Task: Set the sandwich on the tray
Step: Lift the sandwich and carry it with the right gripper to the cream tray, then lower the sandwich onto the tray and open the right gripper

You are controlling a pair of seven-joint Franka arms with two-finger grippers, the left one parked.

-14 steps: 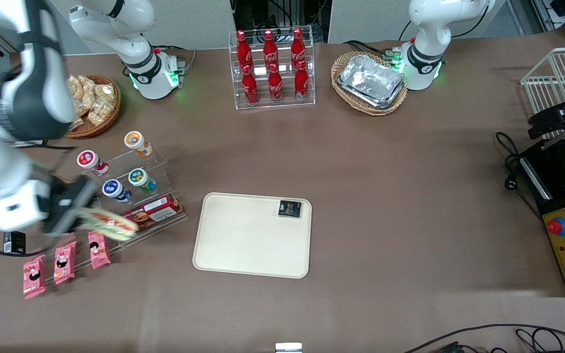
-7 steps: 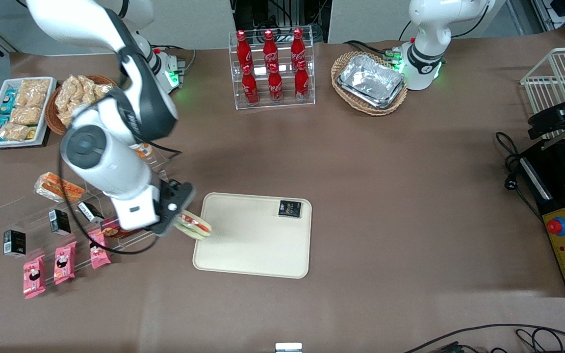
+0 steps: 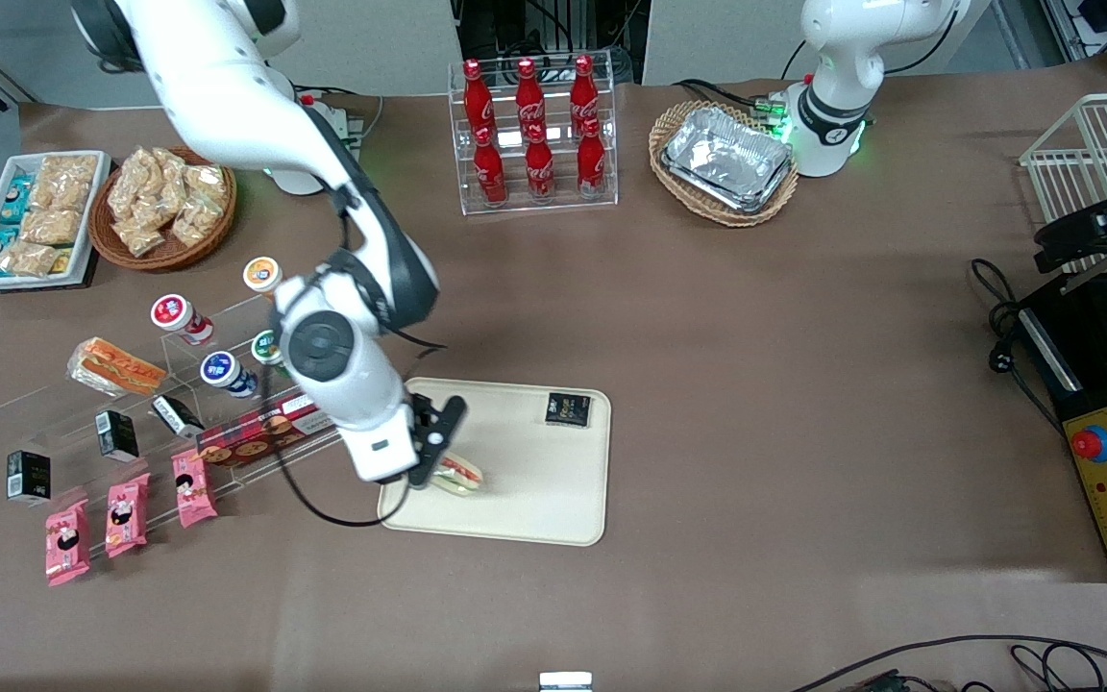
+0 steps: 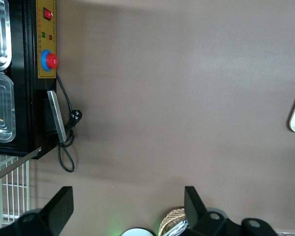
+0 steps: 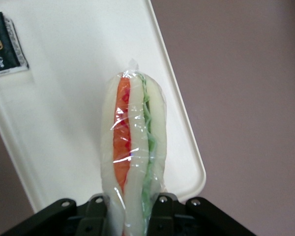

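Observation:
The sandwich (image 3: 460,473) (image 5: 132,152), a clear-wrapped white wedge with red and green stripes, hangs in my right gripper (image 3: 440,459) (image 5: 129,211), which is shut on it. It is held just above the cream tray (image 3: 515,500) (image 5: 73,98), over the tray's corner nearest the front camera at the working arm's end. A small black packet (image 3: 569,409) (image 5: 4,44) lies in the tray's corner farthest from the sandwich.
A clear stepped rack (image 3: 265,423) with small round jars, a red box and pink packets stands beside the tray toward the working arm's end. A toasted wrapped sandwich (image 3: 116,366) lies there too. Cola bottles (image 3: 534,135) and a foil-tray basket (image 3: 725,161) stand farther away.
The arm has carried the sandwich from over the rack to above the tray's near corner, and lower. The wedge stays gripped throughout.

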